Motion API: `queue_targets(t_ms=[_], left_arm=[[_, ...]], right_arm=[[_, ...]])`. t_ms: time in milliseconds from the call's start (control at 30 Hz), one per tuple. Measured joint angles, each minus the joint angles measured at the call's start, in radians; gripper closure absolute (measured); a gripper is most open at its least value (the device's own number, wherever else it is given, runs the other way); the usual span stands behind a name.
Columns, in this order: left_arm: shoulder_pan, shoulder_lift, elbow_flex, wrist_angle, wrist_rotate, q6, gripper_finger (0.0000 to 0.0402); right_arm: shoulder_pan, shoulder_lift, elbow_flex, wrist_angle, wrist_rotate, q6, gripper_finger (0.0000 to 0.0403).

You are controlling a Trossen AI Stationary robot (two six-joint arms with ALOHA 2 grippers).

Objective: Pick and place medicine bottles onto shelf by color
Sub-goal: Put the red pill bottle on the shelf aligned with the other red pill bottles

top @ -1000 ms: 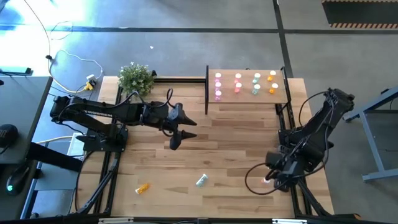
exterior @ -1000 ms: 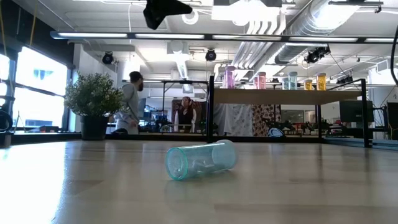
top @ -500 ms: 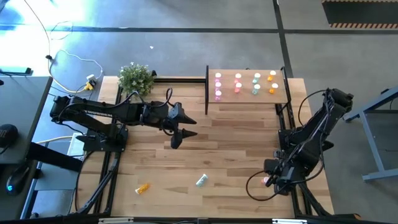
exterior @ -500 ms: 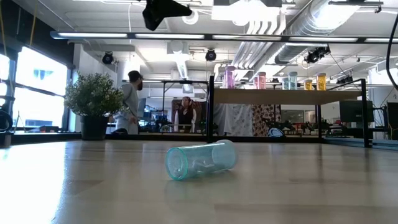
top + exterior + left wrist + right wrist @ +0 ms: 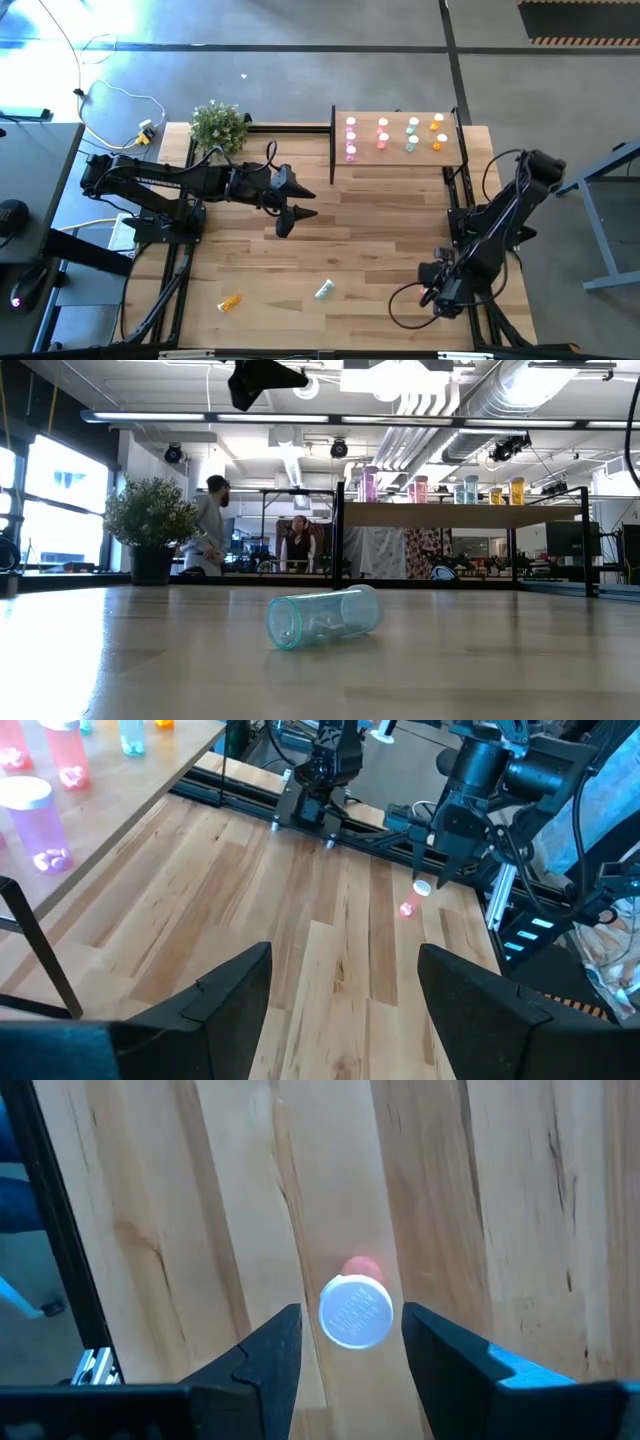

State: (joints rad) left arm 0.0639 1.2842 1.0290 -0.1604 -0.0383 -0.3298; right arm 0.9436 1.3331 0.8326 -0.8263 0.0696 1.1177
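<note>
Bottles on tabletop (image 5: pixel 380 240), left to right: orange bottle (image 5: pixel 230 301) lying near front edge; pale green bottle (image 5: pixel 324 290) lying capped, with pills inside; left gripper (image 5: pixel 284 222) hovers mid-table, fingers apart, empty; shelf (image 5: pixel 395 155) carries upright bottles in colour columns; right gripper (image 5: pixel 345 1342) straddles white-capped pink bottle (image 5: pixel 355 1310), fingers not touching it.

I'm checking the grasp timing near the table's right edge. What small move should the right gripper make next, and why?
Probably lower a little further, then close. The right gripper hangs above the white-capped pink bottle, which stands upright on the table; its cap shows between the open fingers, not yet touching either.
</note>
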Motion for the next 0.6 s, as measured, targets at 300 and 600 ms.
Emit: queue_targets(t_ms=[300,600], left_arm=[[0.0,0.0,0.0,0.0,0.0,0.0,0.0161],[0.0,0.0,0.0,0.0,0.0,0.0,0.0161]], right_arm=[[0.0,0.046,0.0,0.009,-0.003,0.0,0.0237],[0.0,0.096,0.0,0.031,-0.018,0.003,0.0237]])
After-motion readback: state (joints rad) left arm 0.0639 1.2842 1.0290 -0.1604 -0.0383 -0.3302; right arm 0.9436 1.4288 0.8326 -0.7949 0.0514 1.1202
